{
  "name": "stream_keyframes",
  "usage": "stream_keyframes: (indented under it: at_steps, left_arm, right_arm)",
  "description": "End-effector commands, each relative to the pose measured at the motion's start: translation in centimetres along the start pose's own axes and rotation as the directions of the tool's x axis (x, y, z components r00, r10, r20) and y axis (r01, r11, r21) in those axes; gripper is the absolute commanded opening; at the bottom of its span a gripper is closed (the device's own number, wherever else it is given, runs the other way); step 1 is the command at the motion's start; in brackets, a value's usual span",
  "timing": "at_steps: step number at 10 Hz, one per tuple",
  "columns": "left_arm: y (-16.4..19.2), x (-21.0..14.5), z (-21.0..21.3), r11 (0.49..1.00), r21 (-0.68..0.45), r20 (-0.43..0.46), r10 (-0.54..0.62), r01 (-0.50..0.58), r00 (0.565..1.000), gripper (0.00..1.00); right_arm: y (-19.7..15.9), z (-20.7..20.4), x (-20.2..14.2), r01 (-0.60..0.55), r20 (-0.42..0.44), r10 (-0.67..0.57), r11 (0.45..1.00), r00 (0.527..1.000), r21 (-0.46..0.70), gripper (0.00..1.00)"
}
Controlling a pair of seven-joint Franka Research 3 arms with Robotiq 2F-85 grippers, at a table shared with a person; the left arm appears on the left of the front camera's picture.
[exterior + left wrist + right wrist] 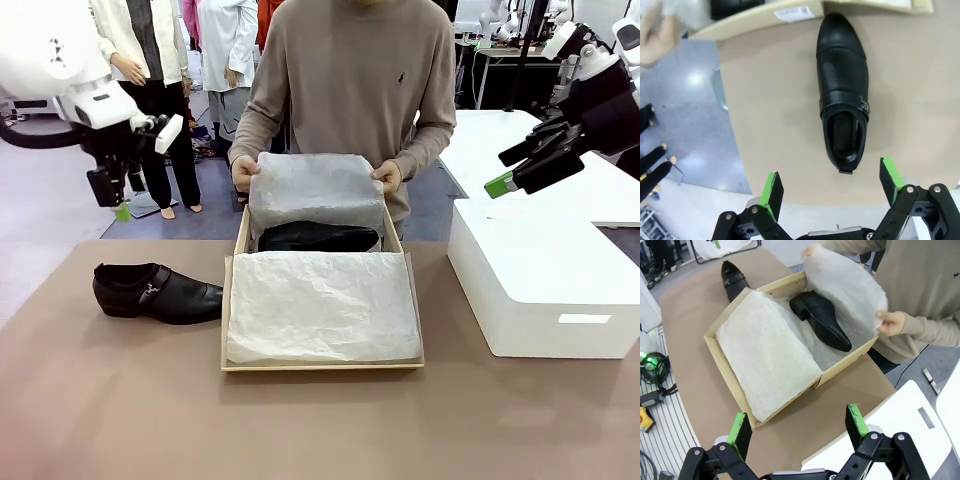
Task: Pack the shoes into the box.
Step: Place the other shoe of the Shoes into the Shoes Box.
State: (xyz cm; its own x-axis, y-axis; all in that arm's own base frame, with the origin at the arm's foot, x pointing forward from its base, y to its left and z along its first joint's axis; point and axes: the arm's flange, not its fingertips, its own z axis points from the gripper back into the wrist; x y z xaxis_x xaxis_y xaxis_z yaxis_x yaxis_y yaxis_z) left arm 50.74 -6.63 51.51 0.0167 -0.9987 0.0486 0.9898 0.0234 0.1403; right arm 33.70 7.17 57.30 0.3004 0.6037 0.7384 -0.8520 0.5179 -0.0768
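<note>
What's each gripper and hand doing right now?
Left gripper: open, empty.
Right gripper: open, empty.
Person's hands: both holding up the tissue paper.

White arms (60, 50), black left gripper (830, 179), right gripper (797, 421) alike (green pads (771, 191)), taupe sweater (340, 100), perhaps a chest logo (401, 77)

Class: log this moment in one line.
one shoe: in box | other shoe: on table | hands: holding tissue up | left jaws: open, facing other shoe | right jaws: open
</note>
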Motion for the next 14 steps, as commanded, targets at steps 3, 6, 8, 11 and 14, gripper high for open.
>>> stream_keyframes:
  at_steps: [3,6,8,11,14]
  left_arm:
    - [0.4,-2.2,-3.4,0.999,0.030,-0.025,-0.019,0.020,1.000,1.00]
    - [1.5,-2.6,-4.4,1.000,-0.024,0.008,-0.020,0.020,1.000,1.00]
    - [0.8,-2.1,-4.5,1.000,0.007,-0.028,0.003,-0.003,1.000,1.00]
    - [0.8,-2.1,-4.5,1.000,0.007,-0.028,0.003,-0.003,1.000,1.00]
    - [0.8,-2.1,-4.5,1.000,0.007,-0.028,0.003,-0.003,1.000,1.00]
  right_arm:
    - [-0.1,0.0,0.1,0.000,0.014,-0.001,1.000,1.000,0.010,1.00]
    - [-0.1,0.0,0.1,0.000,0.014,-0.001,1.000,1.000,0.010,1.00]
    - [-0.1,0.0,0.1,0.000,0.014,-0.001,1.000,1.000,0.010,1.00]
    - [-0.1,0.0,0.1,0.000,0.014,-0.001,1.000,1.000,0.010,1.00]
    - [-0.1,0.0,0.1,0.000,0.014,-0.001,1.000,1.000,0.010,1.00]
